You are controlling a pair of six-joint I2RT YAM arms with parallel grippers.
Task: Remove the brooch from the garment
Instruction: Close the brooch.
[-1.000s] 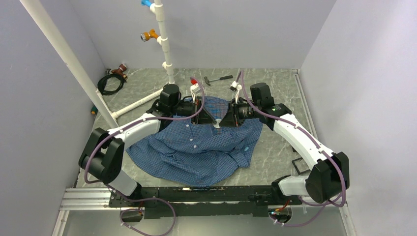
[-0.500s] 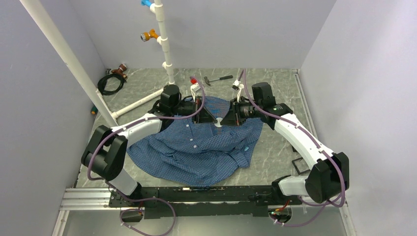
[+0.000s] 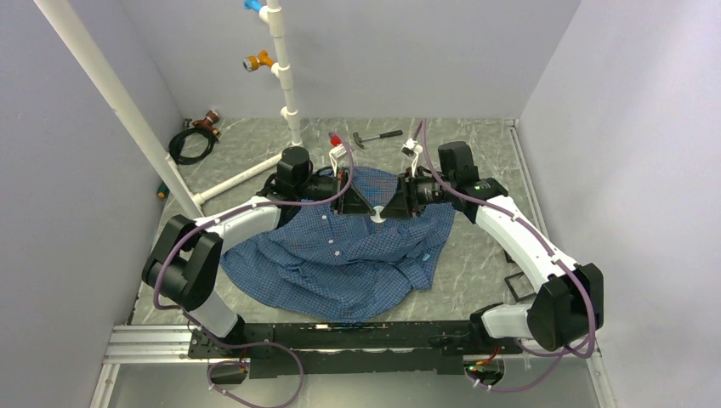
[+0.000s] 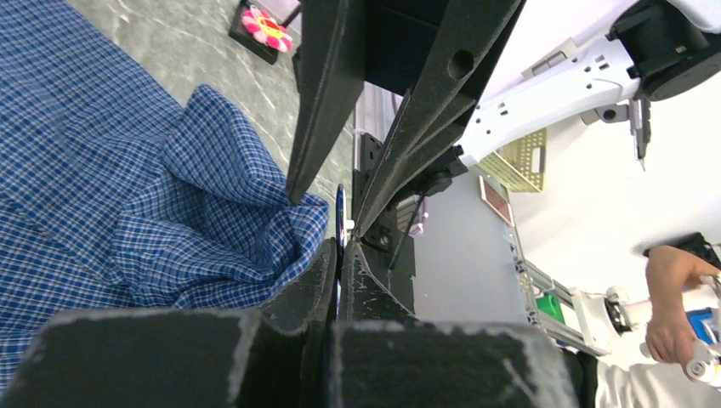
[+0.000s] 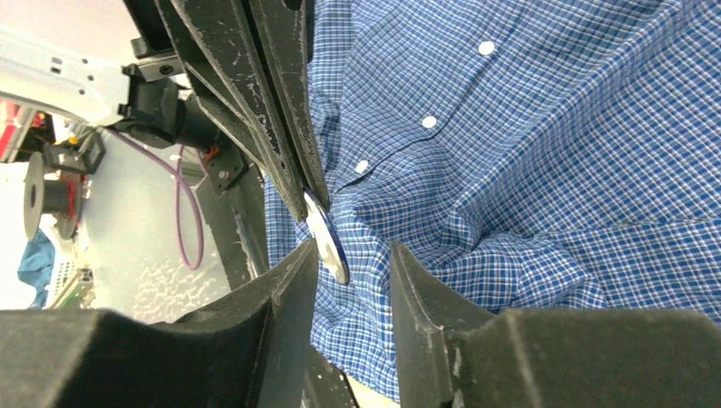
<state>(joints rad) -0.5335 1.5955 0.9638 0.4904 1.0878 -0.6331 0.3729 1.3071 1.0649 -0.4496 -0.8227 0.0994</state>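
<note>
The garment, a blue checked shirt (image 3: 340, 255), lies spread on the table, and also shows in the left wrist view (image 4: 102, 170) and the right wrist view (image 5: 553, 153). Both grippers meet over a raised fold near its collar. My left gripper (image 3: 371, 212) (image 4: 340, 248) is shut on the brooch (image 3: 377, 218). The brooch shows only as a thin round disc with a white face and blue rim (image 4: 340, 212) (image 5: 327, 238); its pink face is hidden. My right gripper (image 3: 384, 212) (image 5: 353, 251) is open, its jaws either side of the disc.
A pink flower-shaped piece (image 4: 266, 28) lies on a black square on the table beyond the shirt. A white pipe stand (image 3: 285, 76), a hammer (image 3: 378, 136) and a black cable coil (image 3: 191, 140) are at the back. A black frame (image 3: 516, 285) lies at the right.
My right gripper has edged slightly up. Both grippers still meet over the same fold, and the white disc shows a little more between them.
</note>
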